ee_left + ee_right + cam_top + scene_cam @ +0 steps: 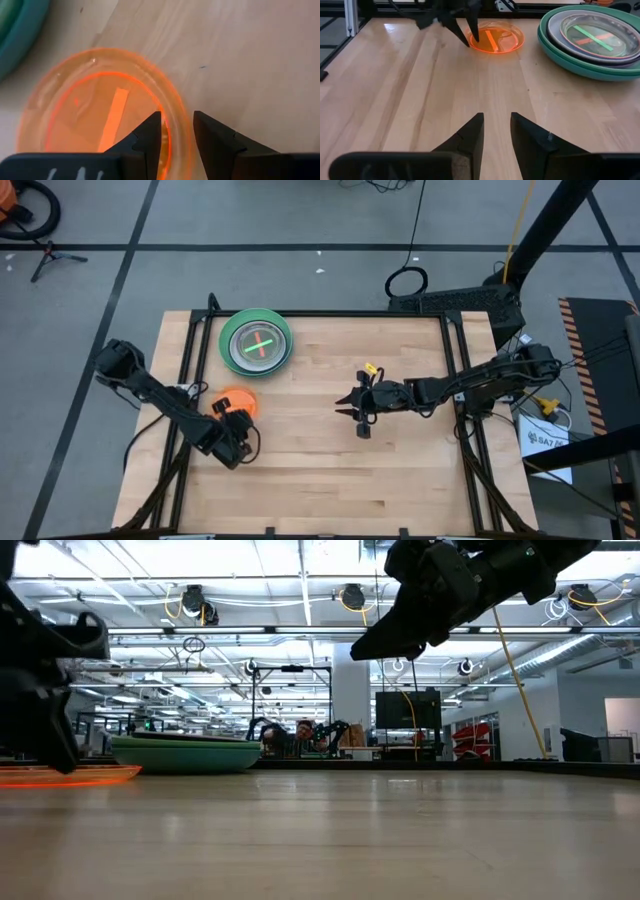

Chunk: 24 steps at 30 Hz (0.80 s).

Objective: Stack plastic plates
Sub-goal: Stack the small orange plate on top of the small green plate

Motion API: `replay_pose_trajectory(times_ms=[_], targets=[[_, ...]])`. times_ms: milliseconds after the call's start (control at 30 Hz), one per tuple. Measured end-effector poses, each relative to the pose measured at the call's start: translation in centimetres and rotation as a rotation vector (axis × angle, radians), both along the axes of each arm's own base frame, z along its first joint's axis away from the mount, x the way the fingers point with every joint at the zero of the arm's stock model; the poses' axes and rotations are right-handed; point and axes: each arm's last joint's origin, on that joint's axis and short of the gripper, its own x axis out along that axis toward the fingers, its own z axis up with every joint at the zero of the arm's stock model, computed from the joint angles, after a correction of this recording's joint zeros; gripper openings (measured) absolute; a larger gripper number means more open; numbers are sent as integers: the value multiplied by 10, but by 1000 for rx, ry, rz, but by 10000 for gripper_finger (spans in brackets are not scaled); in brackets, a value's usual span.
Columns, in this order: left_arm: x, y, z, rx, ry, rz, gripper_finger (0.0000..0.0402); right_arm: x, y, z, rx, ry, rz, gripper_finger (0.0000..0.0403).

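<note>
Worktop (330, 470): wooden butcher-block surface, being viewed from straight above with both arms over it.

Stack of plates (257, 342): sitting near the far-left corner of the worktop. A teal plate is seen at the bottom, green rims above it, a greyish-purple one inside, and a clear plate on top carrying crossed green and red strips. In the right wrist view the same stack (590, 40) is resting flat, with the rims nested.

Orange plate (235, 401): translucent, lying flat on the worktop near its left edge, just beside the stack but apart from it. An orange strip is showing inside the dish (107, 112).

Left pincer (240, 423): being held low at the near rim of the orange plate. Its fingers are straddling that rim (177, 132), one inside the dish and one outside, with a gap still showing, so the jaws are not closed on it.

Right pincer (358, 418): hanging above the worktop around the middle, well apart from every plate. Its fingers (470, 135) are parted slightly, nothing between them.
</note>
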Motion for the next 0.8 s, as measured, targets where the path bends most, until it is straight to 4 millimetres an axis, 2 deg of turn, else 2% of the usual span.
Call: replay_pose_trajectory(times_ms=[167,333,500,667,800], targets=[[-7,11,-14,-5,-5,58,122,0,0,0,9,0,-4,89],[-7,11,-15,-9,-12,59,122,2,-6,3,-42,-33,-30,89],[-7,10,-15,-13,-16,68,117,5,-21,7,-111,-72,-74,89],[-7,10,-15,-19,-20,77,65,6,-38,10,-122,-95,-125,89],[-7,11,-15,-21,-23,95,12,5,-42,10,-123,-94,-141,89]])
